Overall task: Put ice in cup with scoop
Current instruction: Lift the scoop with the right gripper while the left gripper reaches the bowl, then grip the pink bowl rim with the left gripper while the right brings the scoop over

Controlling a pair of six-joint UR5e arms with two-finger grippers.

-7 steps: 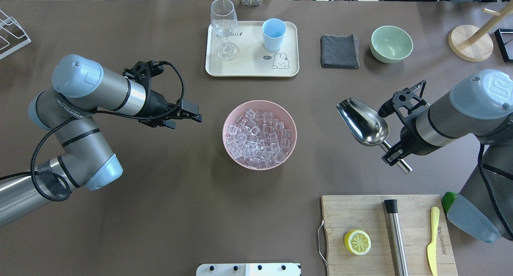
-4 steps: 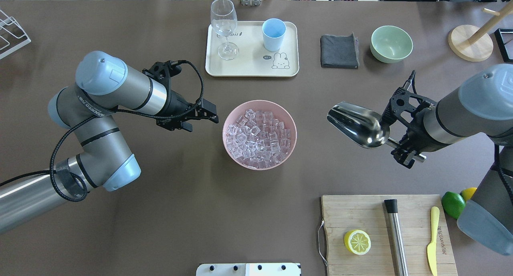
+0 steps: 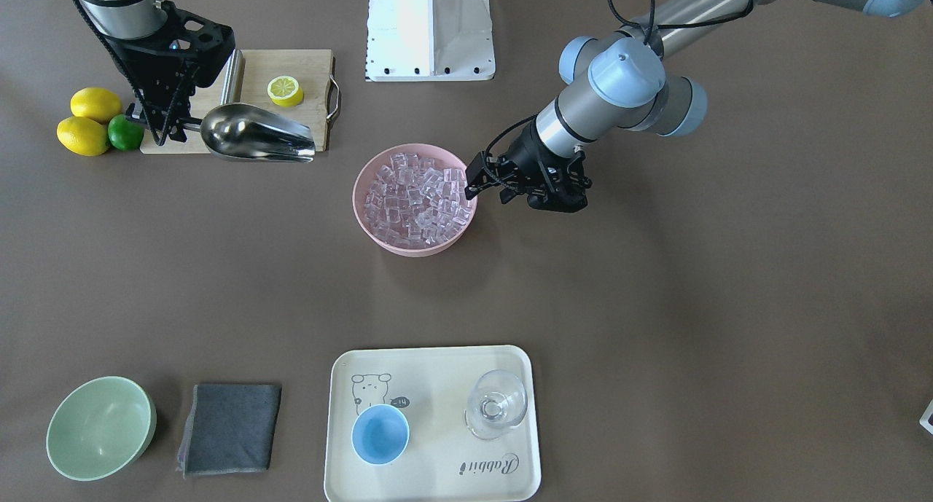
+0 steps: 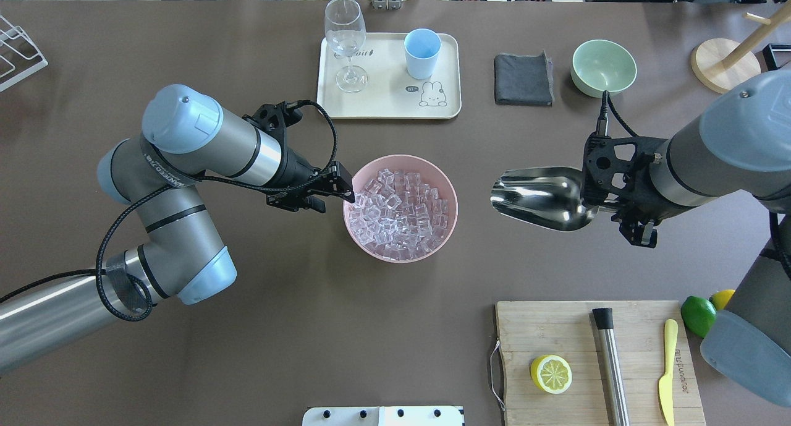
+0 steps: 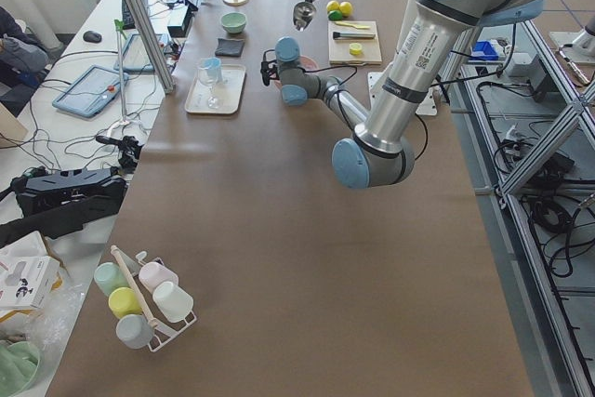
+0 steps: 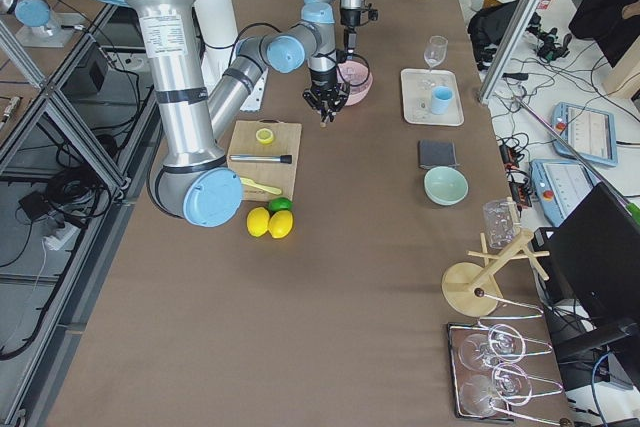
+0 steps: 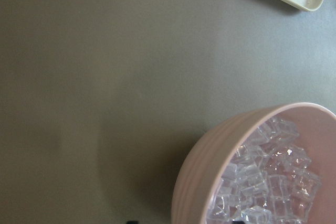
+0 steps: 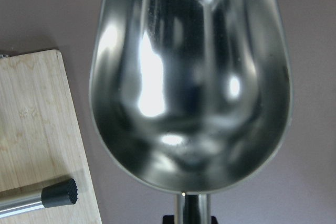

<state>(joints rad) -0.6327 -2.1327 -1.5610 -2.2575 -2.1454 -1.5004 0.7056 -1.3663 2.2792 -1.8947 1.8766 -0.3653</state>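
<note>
Swung level, shiny steel scoop [image 4: 537,198] (deep rounded trough) nears glassy ice [image 4: 398,213].

Ice [image 4: 398,213] heaped, blue cup [image 4: 422,54] upright, scoop [image 4: 541,198] empty

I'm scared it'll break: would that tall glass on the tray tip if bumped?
Probably: the glass stands on a thin stem and small foot, so it looks tippy. Being clear and thin, it likely breaks easily.

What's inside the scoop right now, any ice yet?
Nothing: the scoop is bare steel inside, only reflections. The ice lies in the pink bowl. The right gripper hides the handle's end.
</note>
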